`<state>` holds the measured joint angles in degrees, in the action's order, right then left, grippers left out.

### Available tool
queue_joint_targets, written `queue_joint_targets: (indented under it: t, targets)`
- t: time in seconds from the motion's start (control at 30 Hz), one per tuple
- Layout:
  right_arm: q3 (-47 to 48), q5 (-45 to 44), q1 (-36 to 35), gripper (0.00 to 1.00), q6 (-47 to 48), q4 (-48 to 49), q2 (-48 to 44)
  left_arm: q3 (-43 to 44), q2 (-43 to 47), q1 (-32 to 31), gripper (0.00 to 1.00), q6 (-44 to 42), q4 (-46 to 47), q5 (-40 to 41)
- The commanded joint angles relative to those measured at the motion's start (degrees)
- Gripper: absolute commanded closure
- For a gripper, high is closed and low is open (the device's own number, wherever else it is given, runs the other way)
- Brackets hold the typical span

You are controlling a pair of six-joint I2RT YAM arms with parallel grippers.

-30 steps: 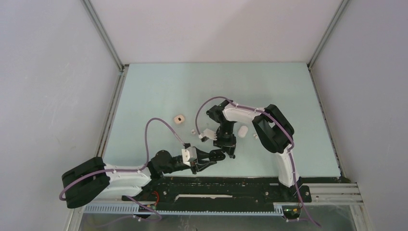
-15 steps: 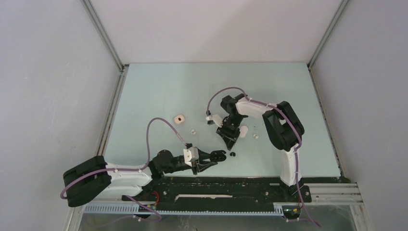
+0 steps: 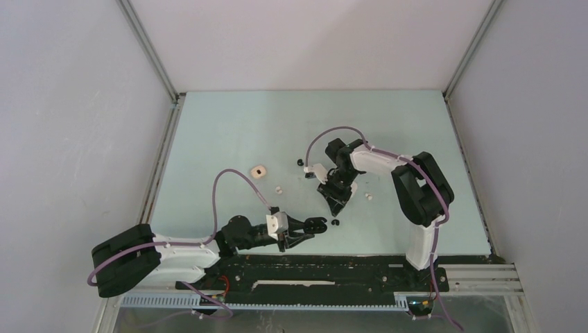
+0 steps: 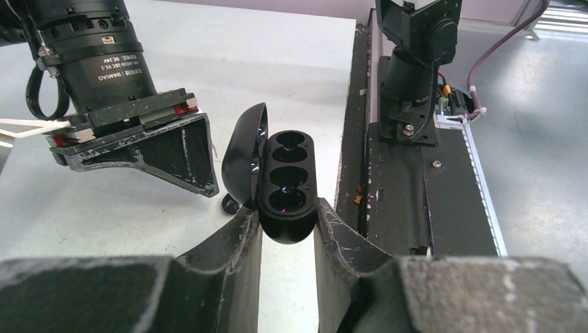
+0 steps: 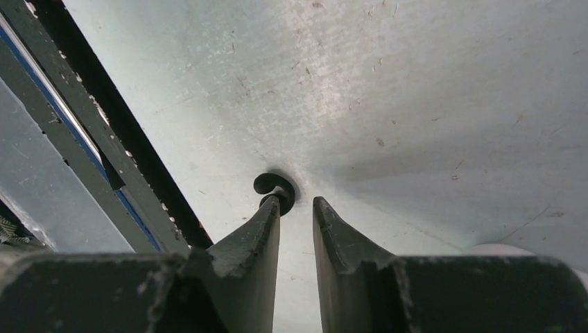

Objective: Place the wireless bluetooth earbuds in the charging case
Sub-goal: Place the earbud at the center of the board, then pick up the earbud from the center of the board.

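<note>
A black earbud [image 5: 274,189] lies on the worktop [image 3: 229,132] near its front edge, at the tip of the right end effector [image 5: 297,205], which is narrowly spread and empty. Beside it, the left end effector [image 4: 287,211] pinches the open black charging case [image 4: 286,173].

A pale green table [image 3: 243,125] spreads beneath and beyond the right pincer [image 3: 335,206]. On the near side of the left pincer [image 3: 313,226] runs a black base plate [image 3: 347,267], then a white slotted cable duct [image 3: 277,300]. Pale walls [image 3: 69,104] and metal frame posts [image 3: 148,52] stand well beyond both pincers.
</note>
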<state>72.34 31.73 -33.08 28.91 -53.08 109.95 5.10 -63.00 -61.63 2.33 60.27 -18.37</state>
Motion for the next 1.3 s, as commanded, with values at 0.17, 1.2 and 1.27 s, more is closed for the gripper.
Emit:
queue_joint_targets:
  t: [0.17,1.2,1.27]
  targets:
    - [-2.41,-1.88,-0.07,0.76,1.36,2.15,-1.26,1.96,0.47,-0.34,1.0,-2.15,1.08,0.28]
    - [-5.98,-0.12,-4.58,0.78,0.56,2.08,-2.97,2.8,-0.01,-0.68,1.0,-2.24,-0.66,0.79]
    - [-5.98,-0.14,-4.67,0.79,0.6,2.04,-3.22,2.74,0.06,-0.69,1.0,-2.24,-0.75,0.88]
